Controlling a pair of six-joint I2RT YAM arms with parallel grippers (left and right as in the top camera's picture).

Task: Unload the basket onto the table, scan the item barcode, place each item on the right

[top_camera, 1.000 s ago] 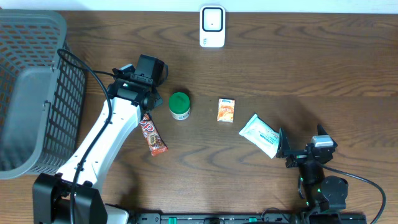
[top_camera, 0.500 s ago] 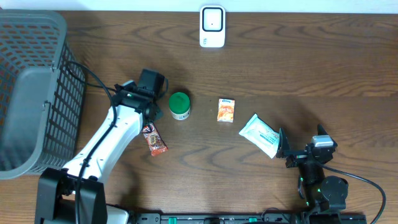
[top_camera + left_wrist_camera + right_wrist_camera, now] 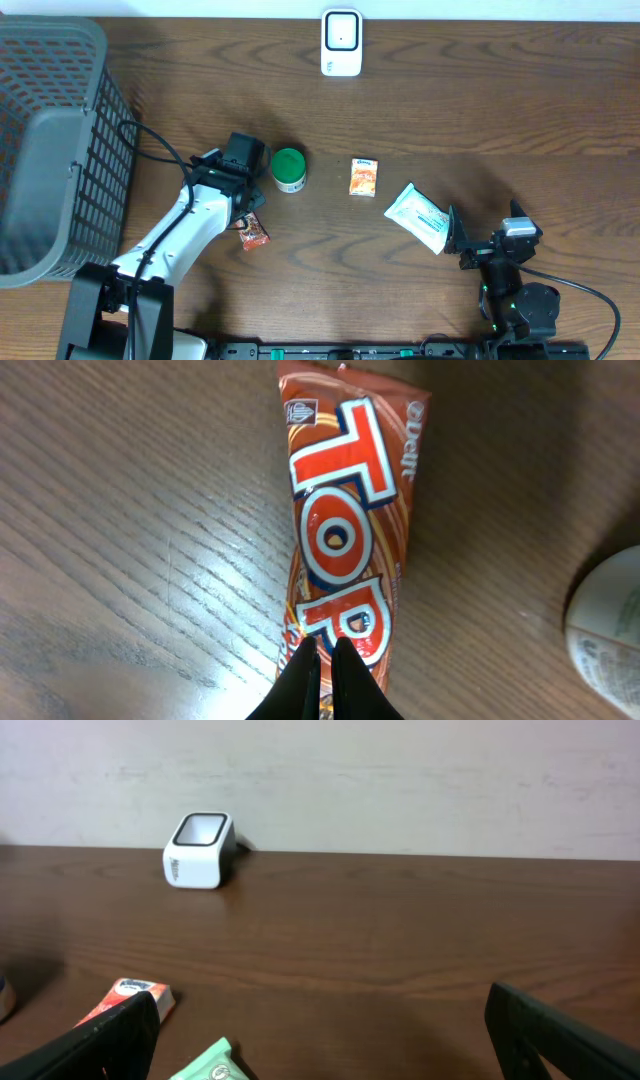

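Slippage is the risk: left gripper (image 3: pixel 326 660), fingers together over the lower end of the candy bar (image 3: pixel 345 550) lying flat left of centre in the overhead frame, may pinch only thin wrapper film or none, so the bar could drop short of the scanner (image 3: pixel 341 42) at top centre, while right gripper (image 3: pixel 320 1030) sits with fingers wide apart at lower right.

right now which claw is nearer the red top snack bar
Left. The left claw hangs directly over the snack bar, shut, at one end of its wrapper. The right claw sits open far across the table, beside the green-and-white pack.
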